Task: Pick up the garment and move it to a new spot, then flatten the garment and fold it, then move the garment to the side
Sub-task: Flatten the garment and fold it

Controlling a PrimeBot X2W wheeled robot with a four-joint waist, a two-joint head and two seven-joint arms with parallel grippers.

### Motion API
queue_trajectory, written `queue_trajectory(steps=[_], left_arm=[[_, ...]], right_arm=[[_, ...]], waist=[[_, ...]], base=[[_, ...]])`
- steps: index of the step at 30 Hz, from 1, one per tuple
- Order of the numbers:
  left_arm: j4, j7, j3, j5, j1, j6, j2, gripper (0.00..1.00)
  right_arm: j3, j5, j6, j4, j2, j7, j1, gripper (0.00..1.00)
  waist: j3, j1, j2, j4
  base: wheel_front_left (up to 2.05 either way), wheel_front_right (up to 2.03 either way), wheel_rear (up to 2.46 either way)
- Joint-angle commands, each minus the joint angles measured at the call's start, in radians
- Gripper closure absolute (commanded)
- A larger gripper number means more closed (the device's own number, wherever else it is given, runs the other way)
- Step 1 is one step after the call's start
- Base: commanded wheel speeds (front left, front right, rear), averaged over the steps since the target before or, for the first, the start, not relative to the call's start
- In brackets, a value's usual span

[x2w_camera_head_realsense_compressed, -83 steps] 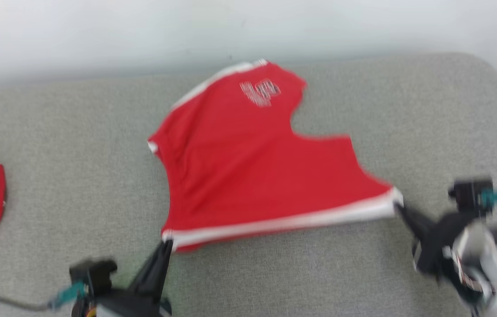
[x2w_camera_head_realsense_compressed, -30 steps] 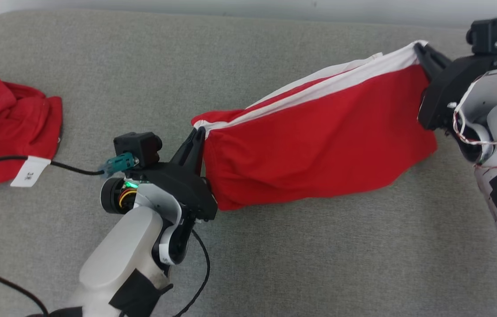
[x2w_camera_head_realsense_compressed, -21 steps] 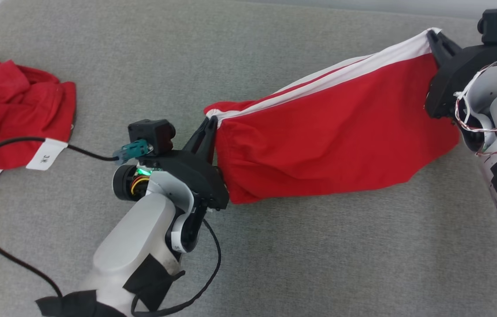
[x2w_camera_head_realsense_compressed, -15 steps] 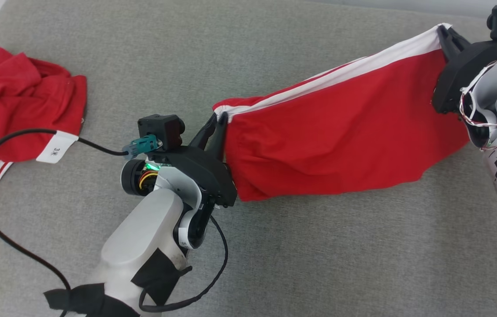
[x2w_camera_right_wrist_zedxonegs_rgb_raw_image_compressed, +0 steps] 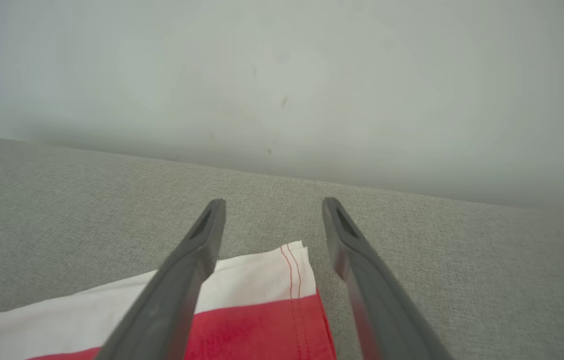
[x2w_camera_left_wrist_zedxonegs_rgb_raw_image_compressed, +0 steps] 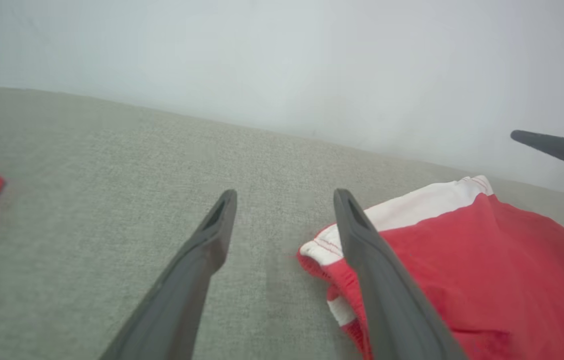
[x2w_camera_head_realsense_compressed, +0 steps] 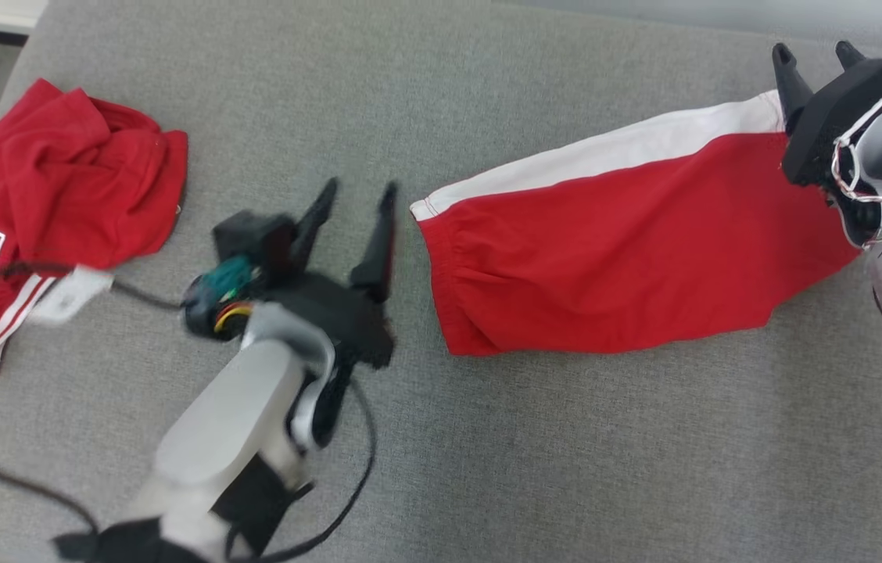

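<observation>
Grey couch (x2w_camera_head_realsense_compressed: 566,469) now bears the just-released garment (x2w_camera_head_realsense_compressed: 629,258); left gripper (x2w_camera_head_realsense_compressed: 360,186) and right gripper (x2w_camera_head_realsense_compressed: 812,48) gape empty. Head view's left shows a red heap (x2w_camera_head_realsense_compressed: 58,203).

A crumpled red cloth (x2w_camera_head_realsense_compressed: 58,195) with white stripes lay near the left edge of the grey fabric surface (x2w_camera_head_realsense_compressed: 488,469), a pale wall (x2w_camera_right_wrist_zedxonegs_rgb_raw_image_compressed: 282,75) behind.

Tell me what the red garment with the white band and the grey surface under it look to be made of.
Red garment: soft matte fabric, likely cotton or polyester knit; it creases and gathers at one end, with stitched seams. Grey surface: woven upholstery cloth, matte; a fine flecked weave shows.
</observation>
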Motion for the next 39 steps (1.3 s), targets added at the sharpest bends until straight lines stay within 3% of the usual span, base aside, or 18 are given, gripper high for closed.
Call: queue_trajectory(steps=[1,10,16,23,31,32,33,34,37,39], left_arm=[[-0.019,-0.009,0.003,0.024,0.032,0.007,0.018,0.00],[-0.431,-0.014,0.156,0.233,0.388,0.062,0.141,0.00],[-0.613,-0.014,0.214,0.317,0.596,0.046,0.133,0.00],[-0.654,-0.014,0.248,0.355,0.683,0.010,0.082,0.00],[-0.632,-0.014,0.283,0.381,0.694,-0.030,0.050,0.00],[-0.629,-0.014,0.286,0.382,0.697,-0.035,0.047,0.00],[-0.625,-0.014,0.290,0.383,0.700,-0.040,0.044,0.00],[-0.622,-0.014,0.292,0.384,0.703,-0.045,0.041,0.00],[-0.613,-0.014,0.295,0.394,0.709,-0.060,0.035,0.00],[-0.609,-0.014,0.298,0.396,0.710,-0.066,0.032,0.00]], right_arm=[[-0.003,0.009,-0.002,0.010,0.002,0.015,-0.012,0.00],[-0.045,0.055,-0.002,0.067,-0.030,0.328,0.027,0.00],[-0.114,0.054,-0.002,0.074,-0.073,0.419,0.083,0.00],[-0.226,0.013,-0.002,0.073,-0.091,0.449,0.141,0.00],[-0.287,-0.076,0.001,0.081,-0.017,0.519,0.181,0.00],[-0.293,-0.086,0.001,0.081,-0.012,0.531,0.185,0.04],[-0.299,-0.098,0.001,0.081,-0.010,0.538,0.186,0.20],[-0.305,-0.112,0.001,0.082,-0.011,0.540,0.186,0.55],[-0.329,-0.152,0.000,0.082,-0.026,0.520,0.184,1.00],[-0.351,-0.180,0.000,0.080,-0.034,0.496,0.183,1.00]], waist=[[-0.015,0.0000,-0.0001,-0.002],[-0.081,0.0000,-0.0001,-0.002],[-0.063,0.0000,-0.0001,0.031],[-0.028,0.0000,-0.0001,0.091],[-0.038,0.0000,-0.0001,0.107],[-0.042,0.0000,-0.0001,0.106],[-0.045,0.0000,-0.0001,0.105],[-0.046,0.0000,-0.0001,0.104],[-0.051,0.0000,-0.0001,0.102],[-0.054,0.0000,-0.0001,0.098]], base=[[0.00,0.00,0.00],[0.00,0.00,0.00],[0.00,0.00,0.00],[0.00,0.00,0.00],[0.00,0.00,0.00],[0.00,0.00,0.00],[0.00,0.00,0.00],[0.00,0.00,0.00],[0.00,0.00,0.00],[0.00,0.00,0.00]])
